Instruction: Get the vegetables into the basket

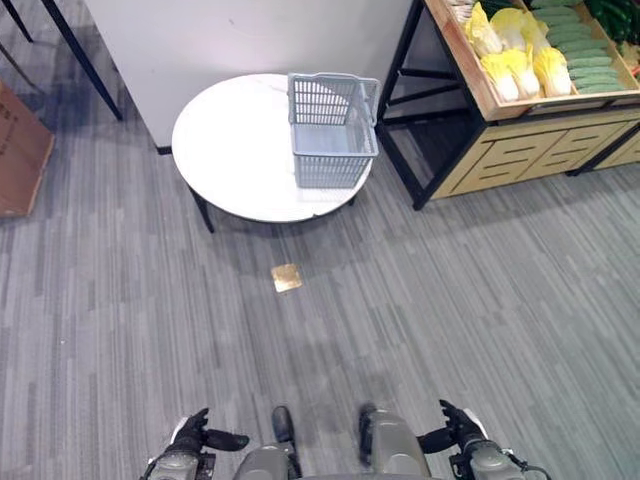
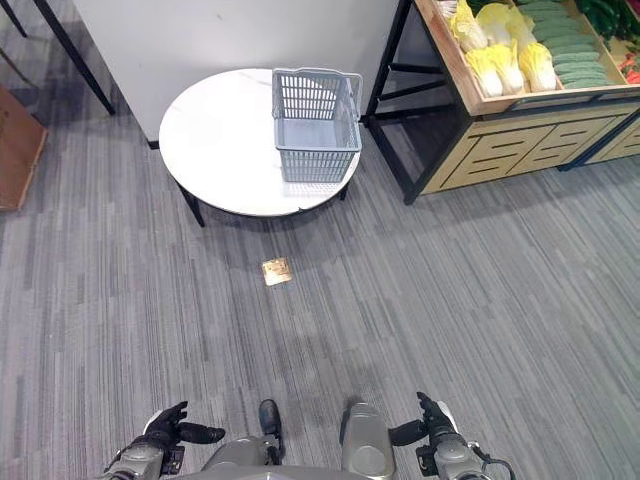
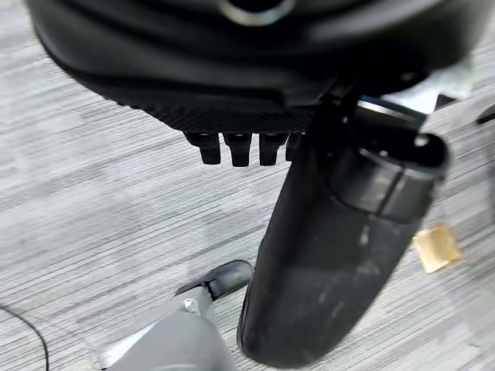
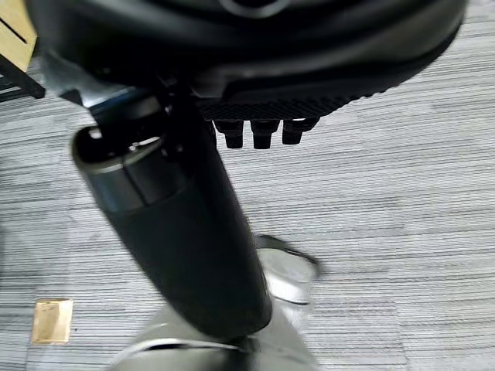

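A grey plastic basket (image 1: 333,130) stands empty on the right part of a round white table (image 1: 240,150). To its right, a wooden produce stand (image 1: 520,150) holds yellow-white cabbages (image 1: 515,55) and green cucumbers (image 1: 585,50). My left hand (image 1: 195,435) hangs low at the bottom left and my right hand (image 1: 460,430) at the bottom right, both far from the table. Each is open and holds nothing. In the wrist views the left thumb (image 3: 332,255) and the right thumb (image 4: 178,224) stick out over grey carpet.
A brass floor plate (image 1: 287,277) sits in the carpet in front of the table. A white panel (image 1: 250,40) rises behind the table. A cardboard box (image 1: 20,150) stands at the far left. The stand has a black metal frame (image 1: 400,150).
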Robot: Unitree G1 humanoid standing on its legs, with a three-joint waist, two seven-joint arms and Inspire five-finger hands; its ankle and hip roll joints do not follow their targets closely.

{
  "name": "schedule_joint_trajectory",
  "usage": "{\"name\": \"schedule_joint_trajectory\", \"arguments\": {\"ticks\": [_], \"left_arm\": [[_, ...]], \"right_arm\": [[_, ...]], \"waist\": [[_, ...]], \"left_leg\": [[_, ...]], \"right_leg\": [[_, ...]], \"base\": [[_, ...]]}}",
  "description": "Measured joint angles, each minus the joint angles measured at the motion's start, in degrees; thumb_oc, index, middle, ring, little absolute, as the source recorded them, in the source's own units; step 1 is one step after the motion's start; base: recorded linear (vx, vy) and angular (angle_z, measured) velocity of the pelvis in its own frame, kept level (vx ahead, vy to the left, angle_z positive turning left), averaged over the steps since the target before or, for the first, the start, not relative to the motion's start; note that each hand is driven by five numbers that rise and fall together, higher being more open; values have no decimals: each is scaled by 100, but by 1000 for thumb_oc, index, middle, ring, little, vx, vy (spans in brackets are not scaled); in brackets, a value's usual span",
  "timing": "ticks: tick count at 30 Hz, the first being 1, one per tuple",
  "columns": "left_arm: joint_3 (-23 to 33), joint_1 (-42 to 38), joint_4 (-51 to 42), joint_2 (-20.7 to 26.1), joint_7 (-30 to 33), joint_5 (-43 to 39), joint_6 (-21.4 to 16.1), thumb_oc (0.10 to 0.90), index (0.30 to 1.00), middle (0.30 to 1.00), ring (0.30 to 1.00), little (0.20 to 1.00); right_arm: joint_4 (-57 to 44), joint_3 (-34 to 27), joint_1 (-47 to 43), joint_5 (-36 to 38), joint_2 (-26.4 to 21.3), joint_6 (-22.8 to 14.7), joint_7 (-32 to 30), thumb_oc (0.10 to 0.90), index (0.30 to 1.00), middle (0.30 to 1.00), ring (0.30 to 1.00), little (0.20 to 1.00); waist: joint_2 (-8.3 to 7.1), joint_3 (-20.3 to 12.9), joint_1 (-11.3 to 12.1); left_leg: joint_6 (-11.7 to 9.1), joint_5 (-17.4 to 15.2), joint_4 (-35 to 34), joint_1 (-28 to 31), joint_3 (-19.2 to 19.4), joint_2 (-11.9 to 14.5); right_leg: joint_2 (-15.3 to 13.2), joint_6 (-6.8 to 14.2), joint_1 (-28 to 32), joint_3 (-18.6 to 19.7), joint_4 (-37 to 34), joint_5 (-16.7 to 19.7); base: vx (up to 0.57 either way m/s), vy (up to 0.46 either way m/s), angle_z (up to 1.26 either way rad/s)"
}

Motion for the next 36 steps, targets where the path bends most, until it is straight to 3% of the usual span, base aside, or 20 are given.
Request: {"name": "schedule_joint_trajectory", "arguments": {"ticks": [2, 4, 7, 9, 10, 11, 12, 14, 16, 18, 20, 22, 23, 25, 27, 29, 32, 34, 35, 36], "left_arm": [[71, -1, 62, -42, 3, 3, 20, 900, 1000, 1000, 1000, 1000], [133, 21, 27, -83, -1, 29, 0, 900, 1000, 1000, 1000, 1000], [189, 120, 14, -110, 1, 30, -9, 900, 1000, 1000, 1000, 1000], [201, 165, 27, -100, -5, 30, -12, 900, 1000, 1000, 1000, 1000], [200, 199, 43, -158, -3, 29, 1, 900, 1000, 1000, 1000, 1000], [199, 222, 41, -232, -1, 28, 2, 900, 1000, 1000, 1000, 1000], [199, 198, 25, -256, -2, 27, 5, 900, 1000, 1000, 1000, 1000], [210, 186, 34, -284, -14, 26, 10, 900, 1000, 1000, 1000, 1000], [209, 164, 28, -356, -14, 27, -1, 900, 1000, 1000, 1000, 1000], [206, 119, 8, -429, -10, 24, -32, 900, 1000, 1000, 1000, 1000], [203, 16, -41, -451, -6, 12, -60, 900, 1000, 1000, 1000, 1000], [198, -94, -102, -515, -4, -45, -75, 900, 1000, 1000, 1000, 1000], [163, -141, -191, -548, 2, -49, -89, 900, 1000, 1000, 1000, 1000], [72, -204, -326, -600, 1, -50, -137, 900, 1000, 1000, 1000, 1000], [-126, -260, -450, -593, 39, -62, -128, 900, 1000, 1000, 1000, 1000], [-151, -195, -481, -594, 100, -61, -131, 900, 1000, 1000, 1000, 1000], [-26, -173, -352, -592, 143, -197, -117, 900, 1000, 1000, 1000, 1000], [45, -186, -215, -615, 127, -196, -120, 900, 1000, 1000, 1000, 1000], [47, -167, -178, -619, 114, -173, -106, 900, 1000, 1000, 1000, 1000], [-41, -149, -122, -601, 104, -112, -106, 900, 1000, 1000, 1000, 1000]], "right_arm": [[-101, 128, 6, 1, -1, 1, -6, 900, 1000, 1000, 1000, 1000], [-159, 183, 23, 0, 7, 5, -3, 900, 1000, 1000, 1000, 1000], [-149, 181, 56, 0, 7, 2, 11, 900, 1000, 1000, 1000, 1000], [-153, 180, 170, 0, 21, -11, 51, 900, 1000, 1000, 1000, 1000], [-123, 183, 153, -1, -16, 14, 73, 900, 1000, 1000, 1000, 1000], [-116, 194, 57, -7, -98, 35, 69, 900, 1000, 1000, 1000, 1000], [-126, 192, -36, -2, -168, 52, 93, 900, 1000, 1000, 1000, 1000], [-140, 184, -199, 3, -265, 47, 105, 900, 1000, 1000, 1000, 1000], [-221, 176, -291, 7, -382, -51, 96, 900, 1000, 1000, 1000, 1000], [-282, 174, -365, 8, -447, -98, 90, 900, 1000, 1000, 1000, 1000], [-265, 178, -457, 7, -445, -118, 103, 900, 1000, 1000, 1000, 1000], [1, 196, -445, 5, -430, -137, 92, 900, 1000, 1000, 1000, 1000], [136, 184, -397, 5, -439, -136, 52, 900, 1000, 1000, 1000, 1000], [385, 185, -349, 6, -447, -42, 8, 900, 1000, 1000, 1000, 1000], [461, 179, -254, 6, -406, -12, -53, 900, 1000, 1000, 1000, 1000], [509, 176, -252, 8, -335, -2, -68, 900, 1000, 1000, 1000, 1000], [587, -8, -236, 25, -221, -39, -125, 900, 1000, 1000, 1000, 1000], [724, -69, -202, 27, -219, -51, -129, 900, 1000, 1000, 1000, 1000], [782, -68, 9, 23, -266, -43, -130, 900, 1000, 1000, 1000, 1000], [780, -67, 328, 16, -295, -18, -115, 900, 1000, 1000, 1000, 1000]], "waist": [[-56, 61, -109], [-78, 115, -166], [-88, 99, -137], [-195, 0, -148], [-93, 8, -110], [93, -27, -109], [177, 7, -117], [221, 16, -126], [268, -1, -151], [331, -20, -141], [324, -19, -117], [288, 2, -20], [253, 19, -30], [276, 40, 4], [261, 61, 12], [296, 74, 100], [374, 103, 198], [429, 71, 153], [453, 19, 141], [323, -147, 121]], "left_leg": [[-65, -53, 4, 134, -60, -108], [-128, -246, 68, 372, -223, -180], [-197, -536, 125, 651, -417, -179], [-435, -725, 306, 723, -630, -183], [-664, -852, 434, 753, -702, 7], [-736, -888, 507, 655, -702, 234], [-783, -864, 620, 573, -690, 383], [-955, -734, 822, 506, -662, 586], [-1202, -580, 996, 548, -695, 770], [-1289, -511, 1273, 497, -789, 907], [-1496, -384, 1971, 144, -1146, 999], [-1625, -81, 2769, -271, -1352, 1059], [-1624, -73, 2762, -426, -1207, 1078], [-1569, -48, 2125, -664, -825, 1115], [-1447, 73, 841, -852, -549, 1083], [-1400, 400, -197, -962, -570, 1163], [-1481, 930, -316, -1236, -690, 1292], [-1420, 1048, -187, -1172, -667, 1285], [-1261, 1036, 91, -1054, -593, 1235], [-852, 1004, 373, -1016, -452, 931]], "right_leg": [[-91, 1, 8, -35, -1082, 511], [-192, -22, -167, -13, -1303, 1041], [-199, -41, -205, 53, -1165, 1098], [-224, -126, -60, 76, -814, 970], [-61, -344, 22, 6, -825, 1295], [134, -458, 34, -129, -825, 1234], [248, -609, 29, -227, -791, 1236], [417, -810, 54, -342, -691, 1057], [552, -901, 173, -427, -538, 789], [691, -918, 272, -468, -475, 580], [772, -968, 308, -499, -426, 400], [784, -1241, 527, -604, -450, 242], [747, -1258, 609, -723, -511, 217], [760, -1248, 802, -918, -725, 182], [866, -1047, 979, -918, -1098, 171], [1078, -990, 1084, -769, -1267, 216], [1339, -1099, 1425, -530, -1475, 114], [1337, -1047, 1721, -418, -1470, 30], [1236, -915, 2001, -341, -1439, -65], [882, -740, 2087, -305, -1263, -268]], "base": [[252, -66, 28], [275, -75, 46], [275, -122, 39], [176, -181, 59], [234, -264, 44], [179, -204, 29], [189, -190, 19], [164, -157, 9], [134, -181, 6], [138, -227, 5], [159, -237, 7], [131, -138, 30], [122, -21, 57], [262, 41, 59], [267, 100, 37], [290, 107, -31], [387, 169, -67], [395, 263, -71], [369, 324, -48], [402, 377, -24]]}}
